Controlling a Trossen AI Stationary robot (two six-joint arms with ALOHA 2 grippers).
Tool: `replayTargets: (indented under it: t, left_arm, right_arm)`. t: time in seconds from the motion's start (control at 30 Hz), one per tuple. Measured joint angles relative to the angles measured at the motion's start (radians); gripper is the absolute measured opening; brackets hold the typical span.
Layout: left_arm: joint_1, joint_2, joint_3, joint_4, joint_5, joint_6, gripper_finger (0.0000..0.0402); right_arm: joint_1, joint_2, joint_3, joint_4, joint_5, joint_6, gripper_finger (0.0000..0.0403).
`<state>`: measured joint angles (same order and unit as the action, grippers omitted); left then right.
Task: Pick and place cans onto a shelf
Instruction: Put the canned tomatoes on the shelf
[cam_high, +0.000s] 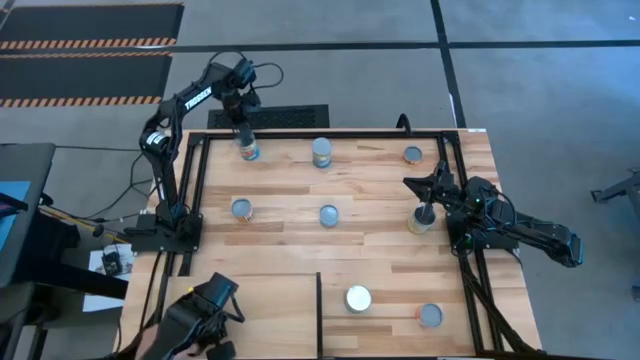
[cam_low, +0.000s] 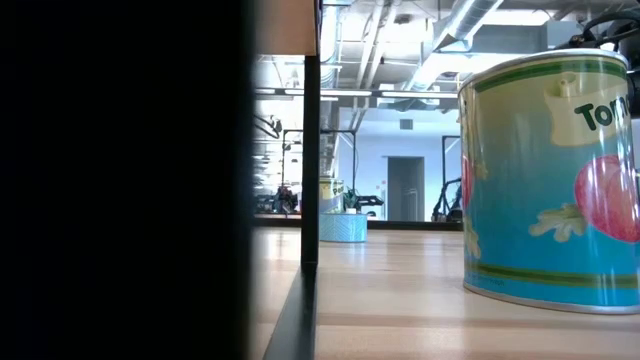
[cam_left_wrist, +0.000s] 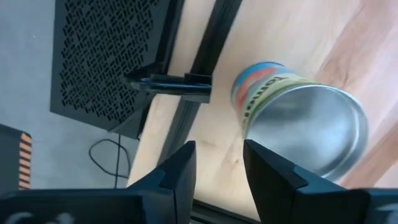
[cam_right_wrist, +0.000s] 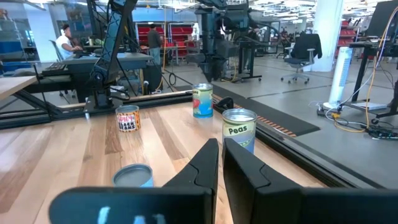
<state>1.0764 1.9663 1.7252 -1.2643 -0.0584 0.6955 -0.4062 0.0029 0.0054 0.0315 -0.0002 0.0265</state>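
On the striped wooden tabletop (cam_high: 350, 240), the pale shelf (cam_high: 262, 315) takes the near-left corner, a thin dark edge along its right side. Eight cans stand on the planks, none on the shelf. The left gripper (cam_high: 243, 135) hangs over the can (cam_high: 248, 150) at the far-left corner, fingers (cam_left_wrist: 180, 171) apart and empty, the can (cam_left_wrist: 298, 121) lying just beyond them. The right gripper (cam_high: 428, 203) is held level by the right edge, well above the tabletop, its fingers (cam_right_wrist: 205, 165) nearly together with nothing between them. A white-topped can (cam_high: 358, 298) and a grey-topped one (cam_high: 430, 315) stand right of the shelf.
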Motion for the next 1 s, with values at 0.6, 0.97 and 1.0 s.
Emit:
replayTargets:
  t: [0.6, 0.97, 1.0]
  left_arm:
    - [-0.113, -0.033, -0.013, -0.058, -0.042, -0.099, 0.0001]
    - [-0.21, -0.032, -0.029, -0.078, -0.103, -0.121, 0.0]
    - [-0.215, -0.032, -0.029, -0.08, -0.12, -0.123, 0.0]
  right_arm:
    - [0.0, 0.0, 0.0, 0.0, 0.0, 0.0, 0.0049]
    - [0.0, 0.0, 0.0, 0.0, 0.0, 0.0, 0.0049]
    - [0.0, 0.0, 0.0, 0.0, 0.0, 0.0, 0.0049]
